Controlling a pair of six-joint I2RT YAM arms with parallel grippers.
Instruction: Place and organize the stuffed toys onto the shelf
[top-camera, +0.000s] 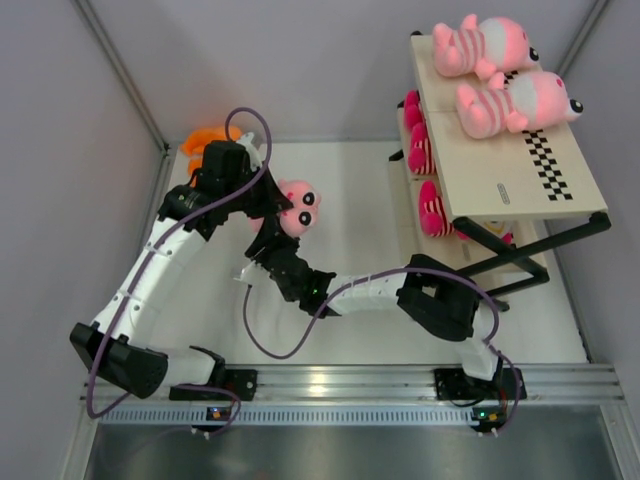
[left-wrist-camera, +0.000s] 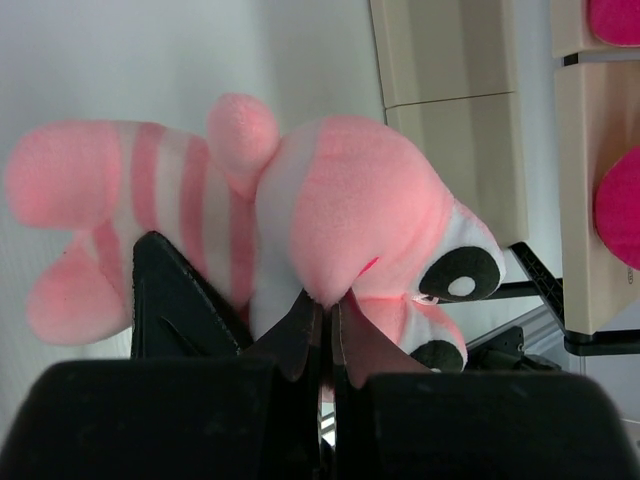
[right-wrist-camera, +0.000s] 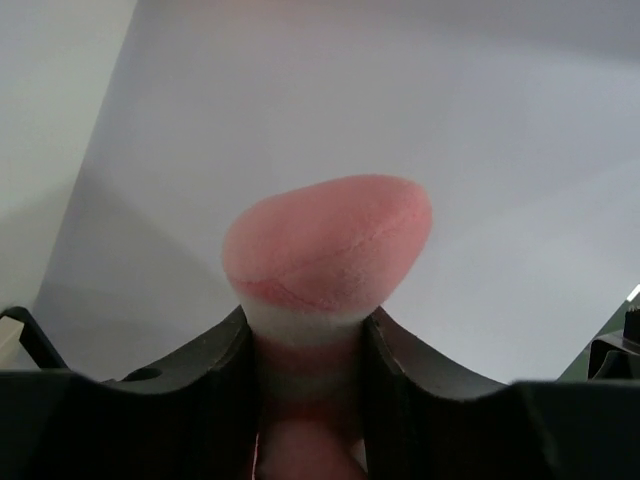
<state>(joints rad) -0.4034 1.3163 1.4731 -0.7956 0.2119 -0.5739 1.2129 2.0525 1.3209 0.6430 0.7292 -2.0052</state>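
Note:
A pale-pink striped stuffed toy (top-camera: 298, 208) is held above the table between both arms. My left gripper (top-camera: 274, 203) is shut on a pinch of the toy's head (left-wrist-camera: 340, 210), with its jaws closed on the plush (left-wrist-camera: 328, 308). My right gripper (top-camera: 262, 246) is shut on one striped limb (right-wrist-camera: 325, 240) of the same toy, the pink tip sticking out past the fingers (right-wrist-camera: 215, 350). The shelf (top-camera: 560, 170) stands at the right. Two pale-pink toys (top-camera: 480, 45) (top-camera: 515, 100) lie on its top board. Hot-pink toys (top-camera: 420, 150) (top-camera: 434, 216) sit on lower boards.
An orange toy (top-camera: 205, 140) lies at the back left, partly hidden behind my left arm. The shelf's lower boards (left-wrist-camera: 450, 100) and a hot-pink toy (left-wrist-camera: 618, 200) show in the left wrist view. White walls enclose the table at left, back and right.

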